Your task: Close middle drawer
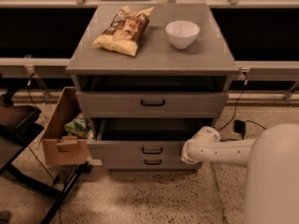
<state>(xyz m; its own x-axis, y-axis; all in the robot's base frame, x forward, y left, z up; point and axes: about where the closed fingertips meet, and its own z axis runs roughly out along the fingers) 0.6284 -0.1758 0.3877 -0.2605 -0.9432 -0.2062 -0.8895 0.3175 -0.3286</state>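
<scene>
The middle drawer [140,149] is a grey drawer with a low front panel and a small black bar handle [152,150]. It stands partly out of the cabinet, and a strip of its dark inside [149,129] shows. My gripper [188,151] comes in from the right on a white arm and rests against the right end of the drawer's front panel. The drawer above [152,104], with a taller front, is shut. The lowest drawer front [152,162] sits just under the middle one.
A chip bag [124,30] and a white bowl [182,33] lie on the cabinet top [154,59]. An open cardboard box [63,129] with a green packet stands at the cabinet's left. A black stand [18,125] is further left. Cables run along the floor at right.
</scene>
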